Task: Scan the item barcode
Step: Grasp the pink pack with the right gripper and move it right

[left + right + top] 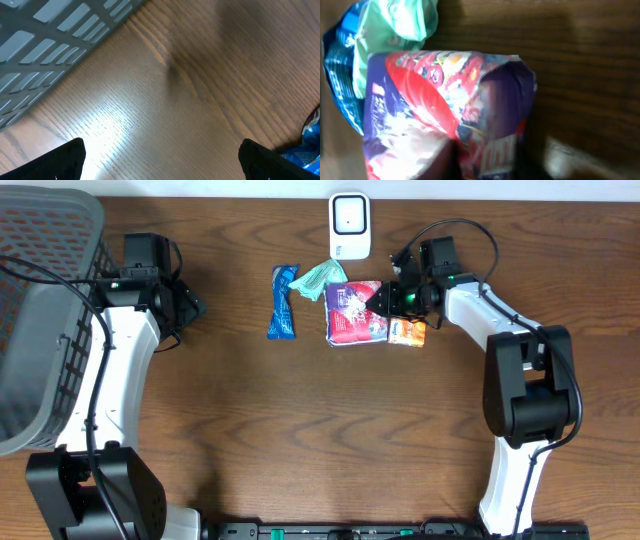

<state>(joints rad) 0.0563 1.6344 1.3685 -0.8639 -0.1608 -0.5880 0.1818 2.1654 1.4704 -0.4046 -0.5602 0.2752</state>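
right gripper (385, 302): pinching right edge of purple-red snack bag (352, 312), upper centre of overhead frame, below white barcode scanner (350, 226) | left gripper (190, 308): spread wide, upper left beside grey basket (40, 330)

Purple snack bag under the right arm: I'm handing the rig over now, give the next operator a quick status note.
Right gripper: fingers down on the purple snack bag; firm grip not confirmed.
Left gripper: open, empty, over bare table beside the grey basket.
Items: purple bag mid-table, orange packet at its right edge, green packet and blue packet to its left. White scanner at the table's far edge.
Done: right arm reached the bag.
Left: lift it, show its barcode to the scanner.
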